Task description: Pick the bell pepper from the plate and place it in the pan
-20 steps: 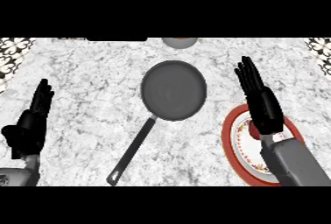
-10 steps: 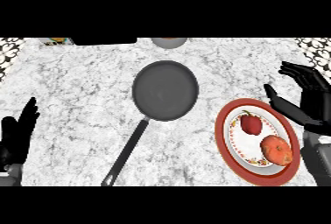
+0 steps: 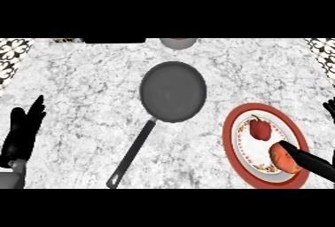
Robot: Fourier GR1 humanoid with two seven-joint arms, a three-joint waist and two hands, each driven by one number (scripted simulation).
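Observation:
A red bell pepper lies on the upper part of a red-rimmed white plate at the right. An orange round fruit sits just below it on the same plate. The dark pan lies in the middle of the counter, its long handle running down to the left. My right hand shows at the lower right edge, open, a straight finger reaching over the orange fruit, short of the pepper. My left hand rests open at the far left, fingers up.
A grey round object sits at the counter's far edge above the pan. A dark flat item lies along the far edge to its left. Patterned tiles show at both upper corners.
My right hand has dropped from beside the plate's upper right to the lower right edge, a finger now over the orange fruit. The left hand has shifted slightly at the left.

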